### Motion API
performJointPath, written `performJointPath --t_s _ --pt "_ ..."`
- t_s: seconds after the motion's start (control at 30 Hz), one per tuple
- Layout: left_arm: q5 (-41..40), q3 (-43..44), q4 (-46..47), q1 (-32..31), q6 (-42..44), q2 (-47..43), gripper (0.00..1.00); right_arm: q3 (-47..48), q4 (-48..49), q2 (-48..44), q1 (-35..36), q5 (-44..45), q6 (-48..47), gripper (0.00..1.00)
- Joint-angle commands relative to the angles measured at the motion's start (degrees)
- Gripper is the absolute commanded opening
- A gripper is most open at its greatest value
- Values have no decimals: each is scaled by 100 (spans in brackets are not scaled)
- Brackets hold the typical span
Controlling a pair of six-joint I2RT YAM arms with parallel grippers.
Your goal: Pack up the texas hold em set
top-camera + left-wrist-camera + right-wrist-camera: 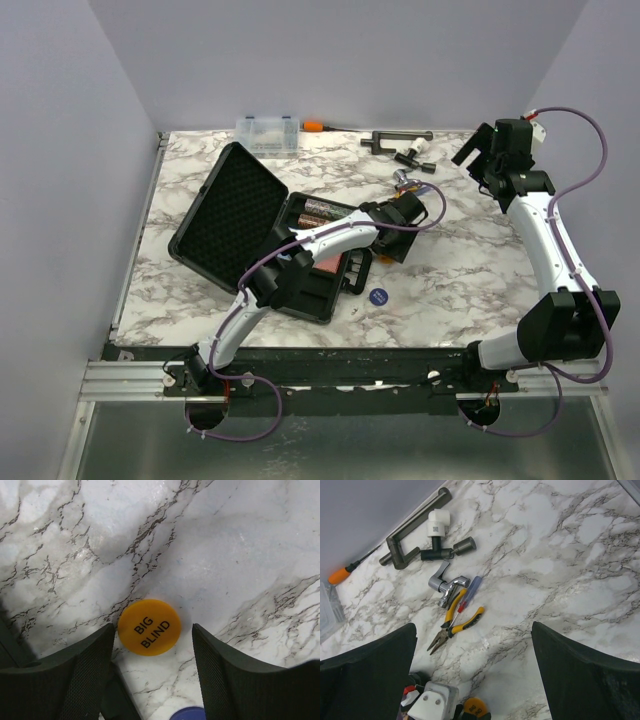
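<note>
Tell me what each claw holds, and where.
Nothing. The left claw stands open over the orange disc, not gripping it; the right claw is open and empty.

This was a robot test cell in a lab, not a home or a shop. A marble-patterned tabletop point(470, 270) sat boxed in on three sides by plain, pale lavender walls point(340, 60). Two white arms, the left arm point(300, 250) and the right arm point(545, 240), were bolted to a slotted aluminium rail point(130, 378) at its near edge, trailing purple cables point(604, 150). Ahead of the right claw point(475, 652) lay loose props: yellow-handled pliers point(455, 627), an orange-handled screwdriver point(342, 574) and a chrome tap fitting point(447, 583).
</note>
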Motion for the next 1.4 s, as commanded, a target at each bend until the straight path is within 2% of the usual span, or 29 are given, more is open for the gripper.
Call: performJointPath --t_s 0.0,0.27,0.6,0.77,1.1,1.37 --pt "-144 71 -237 -10 -267 275 63 -74 114 -156 -25 -86 -79 100" --pt "-526 -449 -345 -49 -874 252 61 -74 116 -166 -32 -98 -80 100" --pt "-1028 -331 -746 -239 -869 456 60 -83 116 -178 -24 -126 -85 100" --pt "-990 -411 -805 -286 -877 574 58 -83 122 -182 -28 -134 -83 100" --pt "-870 -360 -815 -310 -914 716 48 -98 139 -182 -23 -143 -90 100" --pt "-983 -476 -802 -366 -986 445 41 -117 163 -173 -30 -152 -80 100"
